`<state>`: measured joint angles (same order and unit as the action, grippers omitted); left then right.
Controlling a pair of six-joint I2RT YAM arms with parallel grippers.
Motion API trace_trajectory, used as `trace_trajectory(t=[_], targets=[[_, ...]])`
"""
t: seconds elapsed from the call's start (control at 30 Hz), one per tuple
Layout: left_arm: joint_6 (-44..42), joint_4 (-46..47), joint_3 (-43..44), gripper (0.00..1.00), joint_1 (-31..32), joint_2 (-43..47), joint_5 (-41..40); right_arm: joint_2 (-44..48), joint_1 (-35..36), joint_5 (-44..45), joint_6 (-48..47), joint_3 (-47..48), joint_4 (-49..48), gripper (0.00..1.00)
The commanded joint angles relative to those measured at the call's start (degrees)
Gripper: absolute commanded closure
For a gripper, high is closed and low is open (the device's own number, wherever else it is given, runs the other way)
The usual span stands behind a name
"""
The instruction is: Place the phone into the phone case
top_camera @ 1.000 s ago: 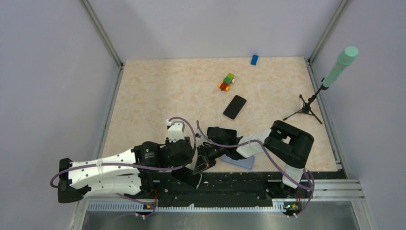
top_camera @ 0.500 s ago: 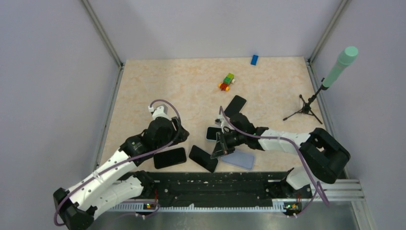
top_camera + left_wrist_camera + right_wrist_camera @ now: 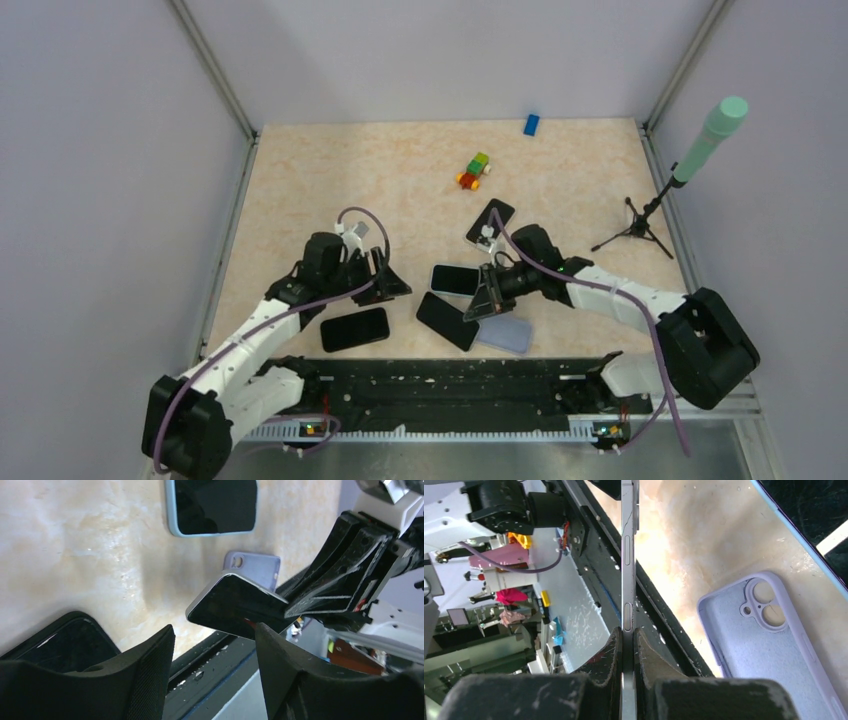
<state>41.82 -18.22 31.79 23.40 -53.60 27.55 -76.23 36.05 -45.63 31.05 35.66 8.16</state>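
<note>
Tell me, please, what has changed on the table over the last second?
The left tool has swung out from the base and opened; a black phone now shows on the table beside that arm. The right tool, still shut on a second phone, has reached out beside the purple case. Case, toy blocks and microphone stand stayed put.

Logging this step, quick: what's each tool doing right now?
Left tool: open, holding nothing.
Right tool: closed on the phone.
</note>
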Motion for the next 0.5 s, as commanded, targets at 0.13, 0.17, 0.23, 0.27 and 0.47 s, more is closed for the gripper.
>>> trace_trajectory(t=[0.13, 0.17, 0.23, 0.27, 0.47], targets=[[-1.47, 14.43, -1.87, 0.38, -2.4, -6.75, 19.77, 5.61, -2.83, -9.64, 0.4, 4.71, 0.09, 1.0], [-2.03, 13.99, -1.34, 0.38, -2.39, -7.89, 20.82, 5.83, -2.83, -10.33, 1.1, 4.76, -0.69, 1.0], [-1.94, 15.16, -1.23, 0.4, -2.42, -9.73, 23.32, 6.2, -2.83, -11.88, 2.87, 4.77, -2.8, 1.0], [-1.74, 16.21, -1.26, 0.4, -2.4, -10.3, 24.19, 6.32, -2.83, -12.55, 3.58, 4.81, -3.8, 1.0], [2.23, 24.77, -2.48, 0.45, -2.36, -11.18, 31.47, 5.81, -2.83, -12.77, 3.96, 5.47, -4.53, 1.0]])
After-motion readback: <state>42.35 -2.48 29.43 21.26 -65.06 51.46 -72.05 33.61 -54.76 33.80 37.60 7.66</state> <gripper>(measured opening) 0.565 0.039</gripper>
